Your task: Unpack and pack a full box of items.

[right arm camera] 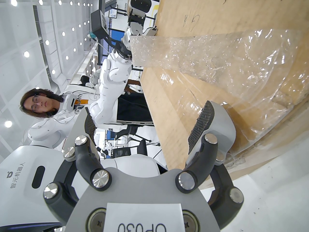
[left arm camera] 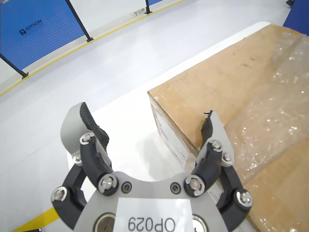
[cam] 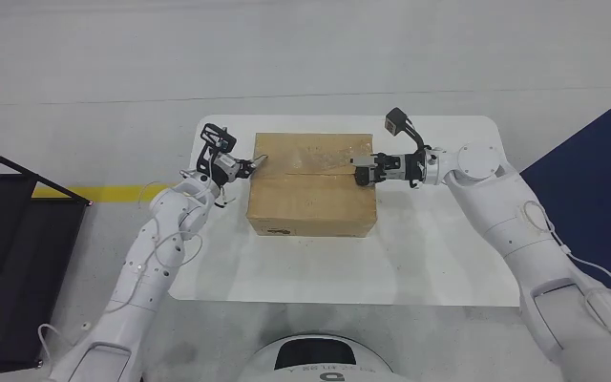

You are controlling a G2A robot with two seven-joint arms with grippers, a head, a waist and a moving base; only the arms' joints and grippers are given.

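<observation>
The white table [cam: 286, 267] holds the box [cam: 311, 181]; floor [cam: 286, 57] apparently glossy.

White, rounded arms [cam: 496, 215] carry thin white cables [cam: 162, 253]. The left gripper [left arm camera: 147, 117] and right gripper [right arm camera: 147, 119] have silver plates [left arm camera: 149, 189], black links [left arm camera: 93, 156], silver screws [left arm camera: 108, 183], grey fingers [left arm camera: 71, 121] with black ribbed pads [left arm camera: 95, 125], and white labels [left arm camera: 152, 214].
</observation>
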